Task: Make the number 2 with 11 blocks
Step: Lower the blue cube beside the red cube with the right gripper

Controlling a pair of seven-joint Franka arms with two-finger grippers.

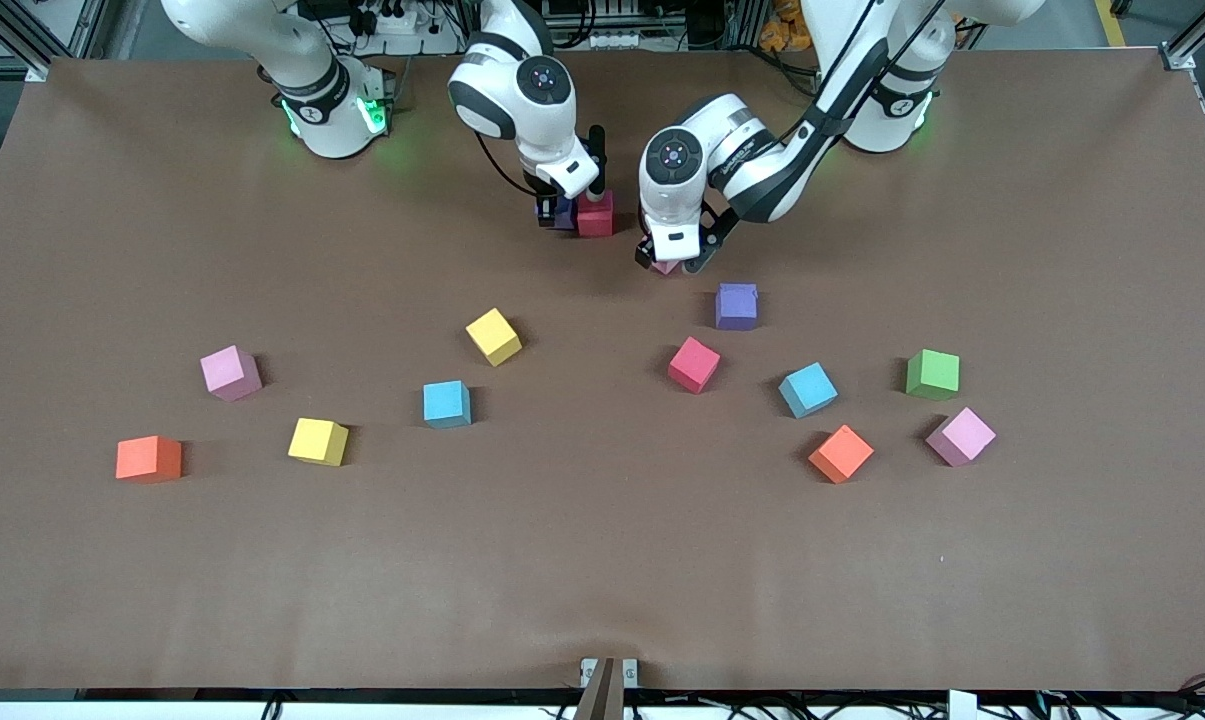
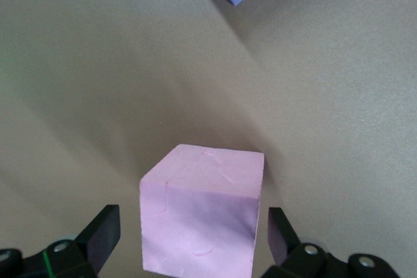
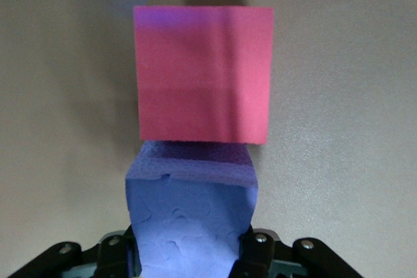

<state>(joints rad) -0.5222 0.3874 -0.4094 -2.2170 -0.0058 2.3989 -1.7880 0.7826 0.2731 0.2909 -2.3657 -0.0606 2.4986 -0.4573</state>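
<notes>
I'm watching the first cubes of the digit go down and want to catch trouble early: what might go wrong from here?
The right gripper, shut on the purple cube, holds it against the red cube; letting go or pushing further may shove the red one askew. The left gripper is open around a pink cube, which sits slightly turned between the fingers; closing may twist it. Both grippers work close together, so the arms might bump.

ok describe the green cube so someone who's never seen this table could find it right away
Start at the left arm's end of the table, in the scattered blocks nearer the front camera than the arms. The green cube sits beside a light blue cube, with a pink cube just nearer the camera. It is the only green block.
</notes>
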